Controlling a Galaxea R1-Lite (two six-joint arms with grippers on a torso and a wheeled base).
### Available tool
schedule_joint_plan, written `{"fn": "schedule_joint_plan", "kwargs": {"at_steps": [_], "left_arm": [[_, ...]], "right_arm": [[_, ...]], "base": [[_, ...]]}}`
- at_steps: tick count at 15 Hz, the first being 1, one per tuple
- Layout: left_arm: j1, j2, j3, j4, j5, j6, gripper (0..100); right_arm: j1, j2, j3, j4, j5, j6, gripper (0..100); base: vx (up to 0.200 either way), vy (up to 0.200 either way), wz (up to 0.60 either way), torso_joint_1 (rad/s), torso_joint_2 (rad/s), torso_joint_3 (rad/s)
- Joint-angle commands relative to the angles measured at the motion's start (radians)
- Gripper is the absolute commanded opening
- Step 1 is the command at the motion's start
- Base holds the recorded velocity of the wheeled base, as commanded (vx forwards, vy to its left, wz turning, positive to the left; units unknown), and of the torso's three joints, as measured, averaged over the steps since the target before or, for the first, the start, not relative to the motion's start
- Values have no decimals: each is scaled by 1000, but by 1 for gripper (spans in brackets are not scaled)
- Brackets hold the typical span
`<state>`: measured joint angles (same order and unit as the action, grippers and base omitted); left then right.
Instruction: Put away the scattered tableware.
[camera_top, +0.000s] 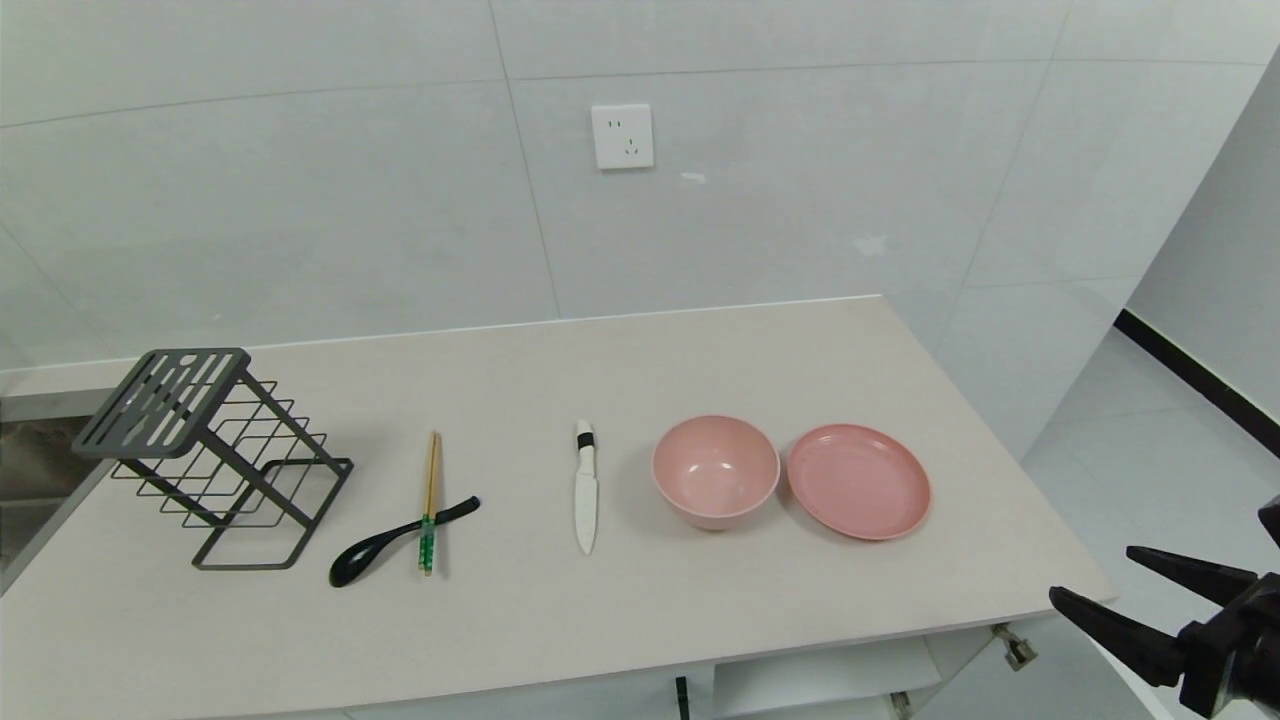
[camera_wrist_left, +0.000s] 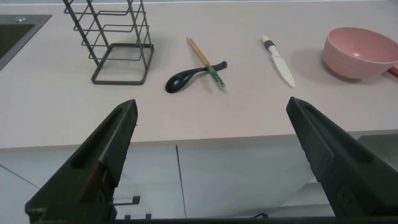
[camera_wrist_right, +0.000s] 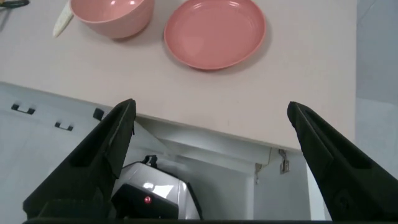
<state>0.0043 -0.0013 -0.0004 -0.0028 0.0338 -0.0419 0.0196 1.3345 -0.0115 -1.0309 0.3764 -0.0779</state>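
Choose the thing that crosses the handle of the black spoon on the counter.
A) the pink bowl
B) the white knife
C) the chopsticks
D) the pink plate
C: the chopsticks cross the handle of the black spoon, while the knife lies apart from both.

Rack (camera_wrist_left: 124, 45) top & bowl (camera_wrist_left: 360, 53) cut off in left wrist view, knife (camera_wrist_right: 62, 22) in right wrist view.
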Motion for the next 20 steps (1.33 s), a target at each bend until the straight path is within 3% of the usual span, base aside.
{"fn": "schedule_joint_plan", "kwargs": {"at_steps": [1, 8, 14, 20], "left_arm": [[0, 1, 0, 0, 0, -1, 100], [0, 1, 0, 0, 5, -3, 100], [0, 1, 0, 0, 5, -3, 100], [0, 1, 0, 0, 5, -3, 100]], "right_arm": [[0, 135, -47, -69, -2, 0, 100], [68, 385, -163, -135, -2, -2, 100], [72, 483, -220, -167, -10, -3, 100], [138, 586, -366, -163, -93, 3, 100]], "base": [[0, 0, 0, 0, 0, 0], [0, 0, 0, 0, 0, 0], [0, 0, 0, 0, 0, 0], [0, 0, 0, 0, 0, 0]]}}
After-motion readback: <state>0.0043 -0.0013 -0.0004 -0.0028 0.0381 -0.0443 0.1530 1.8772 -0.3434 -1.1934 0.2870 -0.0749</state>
